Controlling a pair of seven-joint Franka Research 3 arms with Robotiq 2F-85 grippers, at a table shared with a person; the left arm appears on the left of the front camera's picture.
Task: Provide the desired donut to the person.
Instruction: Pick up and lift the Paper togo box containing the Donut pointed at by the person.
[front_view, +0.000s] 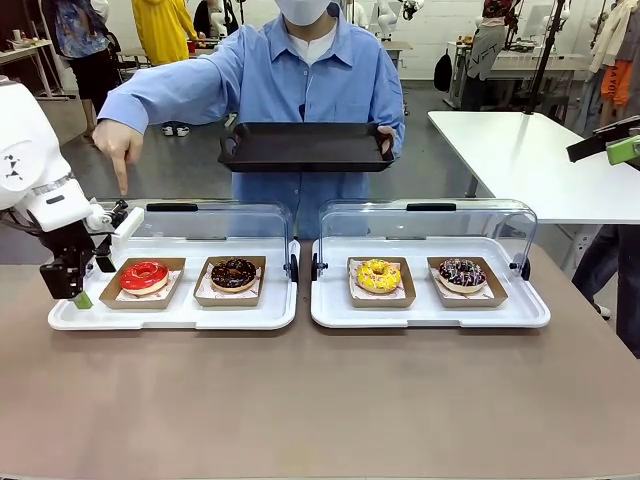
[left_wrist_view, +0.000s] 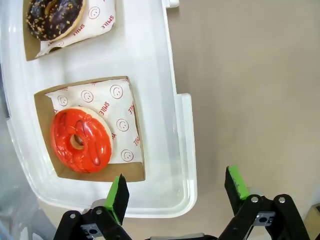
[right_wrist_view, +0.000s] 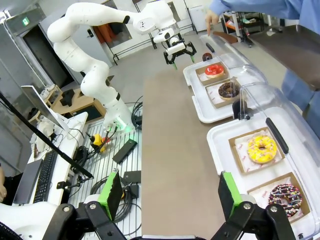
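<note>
red donut (left_wrist_view: 81, 140) | paper liner (left_wrist_view: 122, 107): "SMILE" print, smiley faces

I see one red donut (left_wrist_view: 81, 141), glossy, on white paper (left_wrist_view: 122, 117) printed with red smileys and lettering, in a brown card box (left_wrist_view: 44, 107). The chocolate donut (front_view: 234, 273) is dark brown flecked with pale bits, nuts I think. The yellow donut (front_view: 378, 275) has a lighter pattern on top, and the dark donut (front_view: 462, 272) carries mixed sprinkles. The trays (front_view: 180, 315) are white and the table (front_view: 320, 410) is grey-brown. The person (front_view: 345, 85) wears light blue over white and has a black tray (front_view: 305, 150). My left gripper (left_wrist_view: 176, 180) is black with green pads (left_wrist_view: 118, 194)
</note>
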